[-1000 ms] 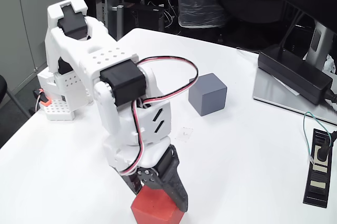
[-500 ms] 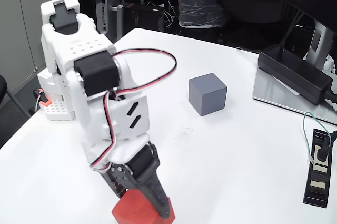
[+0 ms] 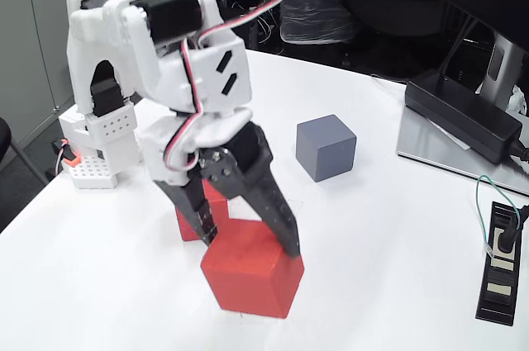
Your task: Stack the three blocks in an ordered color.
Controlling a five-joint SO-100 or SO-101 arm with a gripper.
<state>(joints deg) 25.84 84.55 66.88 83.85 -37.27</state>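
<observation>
Worktop (image 3: 388, 235) holds everything. Hand (image 3: 252, 239) pinches the near red block (image 3: 252, 272), apparently lifted; a second red block (image 3: 198, 215) sits behind it, the grey block (image 3: 326, 147) well apart. Best to square faces above the chosen base before releasing.

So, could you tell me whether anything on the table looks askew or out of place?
Nothing stands out. The near red block sits between the tool's fingers, a second red block behind it, and the grey block stands apart, undamaged.

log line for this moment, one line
gripper: shut on red block | second red block: behind it | grey block: apart on table
</observation>
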